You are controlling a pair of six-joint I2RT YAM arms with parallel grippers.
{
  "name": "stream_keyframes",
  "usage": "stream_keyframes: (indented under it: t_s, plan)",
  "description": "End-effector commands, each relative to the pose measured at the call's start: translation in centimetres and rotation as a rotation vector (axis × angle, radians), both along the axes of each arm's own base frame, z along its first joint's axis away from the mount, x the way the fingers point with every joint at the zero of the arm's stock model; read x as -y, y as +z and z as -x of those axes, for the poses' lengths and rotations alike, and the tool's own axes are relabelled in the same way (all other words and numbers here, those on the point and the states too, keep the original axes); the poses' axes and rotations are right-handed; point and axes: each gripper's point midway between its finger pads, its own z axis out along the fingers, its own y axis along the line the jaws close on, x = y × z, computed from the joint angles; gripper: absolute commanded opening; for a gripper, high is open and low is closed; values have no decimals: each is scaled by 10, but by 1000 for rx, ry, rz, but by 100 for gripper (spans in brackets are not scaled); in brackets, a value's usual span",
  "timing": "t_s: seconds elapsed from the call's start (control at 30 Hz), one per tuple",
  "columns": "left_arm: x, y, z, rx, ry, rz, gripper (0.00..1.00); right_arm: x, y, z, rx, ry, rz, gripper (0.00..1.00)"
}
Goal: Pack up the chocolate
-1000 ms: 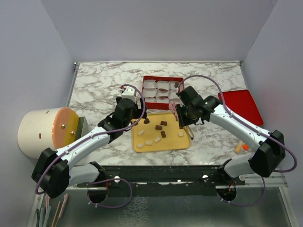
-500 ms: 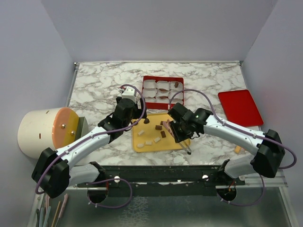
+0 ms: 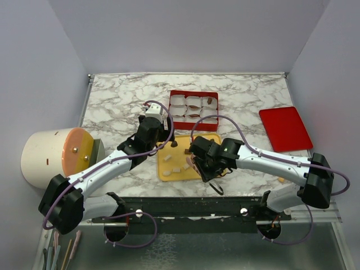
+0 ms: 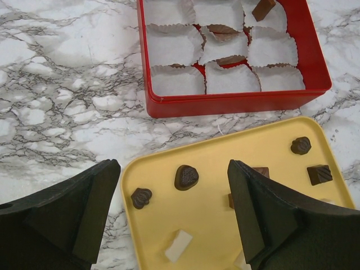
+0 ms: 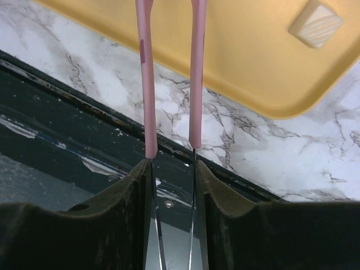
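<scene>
Now my right arm has swung away from the red box [image 4: 236,101] and come back over the yellow tray [image 4: 225,147]. My right claw [image 5: 171,169] is clamped on the pink-tipped tweezers [image 5: 147,84], whose tips stand apart with nothing between them. I judge that one delivery is done and the next pick is beginning. My left claw [image 4: 172,166] hangs wide apart and empty over the tray's far left corner, where it was a second ago.

Count:
- **Box:** one, with nine white paper cups [image 4: 171,80], one of which appears to hold a brown piece.
- **Tray, dark:** four pieces of dark chocolate [image 4: 186,176] in plain sight, and two more half hidden behind one finger [image 4: 264,219] of my left claw.
- **Tray, pale:** four pale pieces [image 4: 178,246] in the top view, with others possibly under my right arm.

Most cups are not yet filled.
</scene>
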Motion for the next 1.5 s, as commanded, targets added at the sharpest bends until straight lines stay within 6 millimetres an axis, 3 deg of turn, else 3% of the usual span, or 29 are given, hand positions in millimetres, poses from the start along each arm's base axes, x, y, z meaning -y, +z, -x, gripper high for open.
stream_keyframes:
  t_s: [0.0, 0.33, 1.47]
  plan:
    - [3, -2, 2, -2, -13, 10, 87, 1, 4, 4, 5, -29, 27, 38]
    - [4, -5, 3, -9, -17, 11, 87, 17, 3, -2, 48, -80, 112, 38]
    - [7, -7, 3, -17, -23, 11, 87, -4, -11, -6, 20, -56, 104, 40]
